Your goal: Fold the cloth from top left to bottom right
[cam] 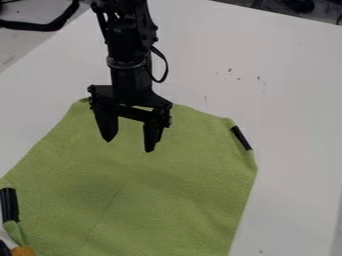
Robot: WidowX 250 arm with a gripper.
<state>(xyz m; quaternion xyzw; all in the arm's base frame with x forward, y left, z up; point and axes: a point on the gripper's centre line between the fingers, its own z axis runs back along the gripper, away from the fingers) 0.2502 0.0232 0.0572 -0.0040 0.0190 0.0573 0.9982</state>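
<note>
Camera view: green cloth (pixel 180 185) lies flat, faintly creased.

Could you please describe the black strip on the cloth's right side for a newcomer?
On the white table lies a green cloth. Near its upper right corner is a short black strip slanting down to the right. The other black strip, at the cloth's left, runs almost straight down the picture.

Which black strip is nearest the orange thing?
The black strip at picture left: the orange thing is just below it, while the other strip is across the cloth.
</note>
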